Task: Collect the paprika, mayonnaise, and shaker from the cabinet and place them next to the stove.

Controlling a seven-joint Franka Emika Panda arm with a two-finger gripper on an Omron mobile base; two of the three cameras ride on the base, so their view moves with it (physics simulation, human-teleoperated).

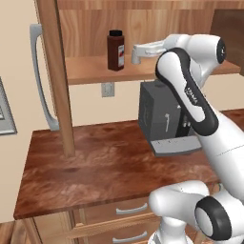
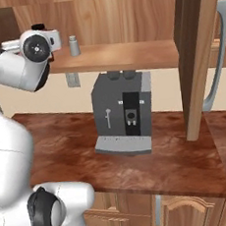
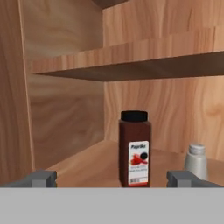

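The paprika (image 3: 134, 148), a dark red-brown bottle with a black cap, stands upright on the cabinet shelf (image 3: 83, 164) straight ahead of my gripper (image 3: 111, 179). The gripper is open, its tips wide apart, short of the bottle and empty. To the bottle's right stands the small grey-white shaker (image 3: 196, 161). In the left base view the gripper (image 1: 135, 56) hovers at shelf height just right of the paprika (image 1: 116, 50). The right base view shows the shaker (image 2: 74, 46) on the cabinet shelf (image 2: 128, 55). The mayonnaise and the stove are out of view.
A grey coffee machine (image 1: 162, 119) (image 2: 122, 111) sits on the wooden counter (image 1: 95, 167) under the shelf. A vertical wood post (image 1: 59, 81) (image 2: 198, 61) bounds the cabinet. An upper shelf (image 3: 131, 57) hangs above the bottle. Drawers with silver handles (image 1: 131, 208) lie below.
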